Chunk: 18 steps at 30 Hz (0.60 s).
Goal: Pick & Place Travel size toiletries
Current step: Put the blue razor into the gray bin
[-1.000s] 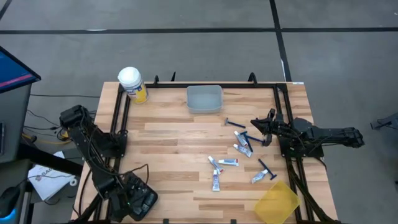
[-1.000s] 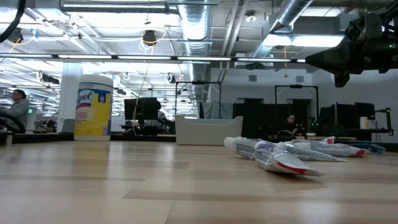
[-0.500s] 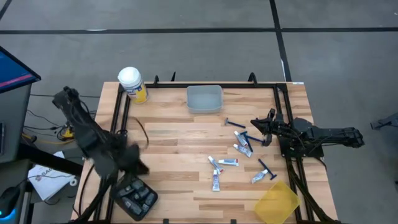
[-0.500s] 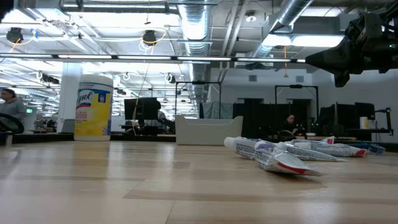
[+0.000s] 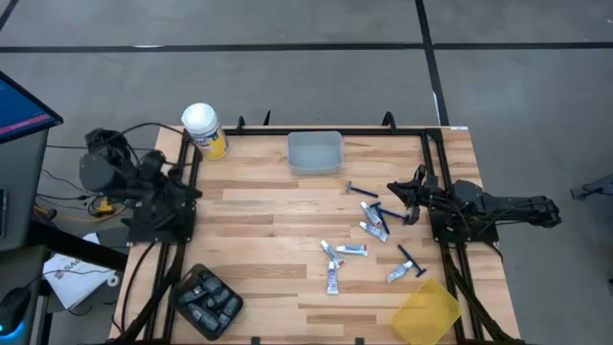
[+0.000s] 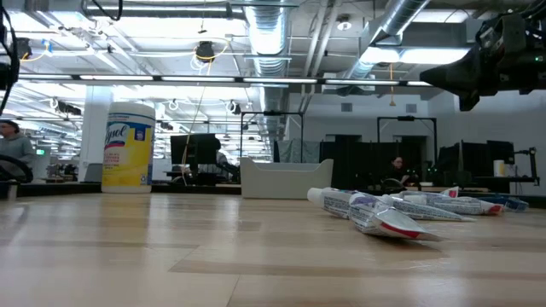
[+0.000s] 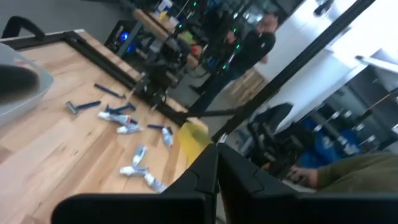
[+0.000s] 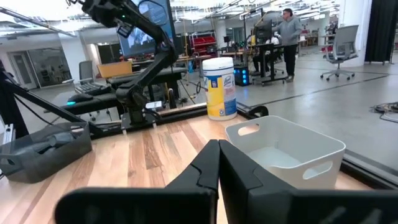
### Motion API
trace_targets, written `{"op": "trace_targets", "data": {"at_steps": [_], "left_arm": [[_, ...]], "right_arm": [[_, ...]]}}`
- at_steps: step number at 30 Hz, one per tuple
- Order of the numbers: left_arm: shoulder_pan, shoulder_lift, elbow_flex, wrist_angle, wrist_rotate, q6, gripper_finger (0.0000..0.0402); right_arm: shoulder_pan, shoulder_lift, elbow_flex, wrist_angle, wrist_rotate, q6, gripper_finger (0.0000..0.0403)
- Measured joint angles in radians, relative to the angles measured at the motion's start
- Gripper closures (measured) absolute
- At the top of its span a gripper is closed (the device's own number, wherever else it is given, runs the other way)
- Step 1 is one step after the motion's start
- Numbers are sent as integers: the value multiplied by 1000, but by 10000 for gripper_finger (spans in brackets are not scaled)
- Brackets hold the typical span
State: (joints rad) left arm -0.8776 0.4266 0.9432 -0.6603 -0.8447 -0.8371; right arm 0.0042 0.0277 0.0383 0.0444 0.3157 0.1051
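Waiting untouched, toiletries are lying on the bench near the right gripper, jaws together. Left gripper, jaws together, is hovering far off. Opening wide before descending should help.

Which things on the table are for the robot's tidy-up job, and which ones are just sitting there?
For the job:
- small white squeeze tubes
- blue T-shaped razors

- pale rectangular plastic bin
- yellow plastic tub
- dark tray of grey oval pieces

Just sitting there:
- big yellow jar with white lid
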Motion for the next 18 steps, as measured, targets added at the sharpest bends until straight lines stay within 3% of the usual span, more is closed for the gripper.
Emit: {"op": "trace_targets", "data": {"at_steps": [9, 14, 18], "left_arm": [[0, -4, -10, 109, -20, -77, 395], [0, -12, -13, 124, 84, 204, 394], [0, -84, -21, 245, 263, 396, 394]], "right_arm": [[0, 0, 2, -1, 0, 0, 403], [-1, 0, 4, 0, 0, 0, 403], [-1, 0, 4, 0, 0, 0, 403]]}}
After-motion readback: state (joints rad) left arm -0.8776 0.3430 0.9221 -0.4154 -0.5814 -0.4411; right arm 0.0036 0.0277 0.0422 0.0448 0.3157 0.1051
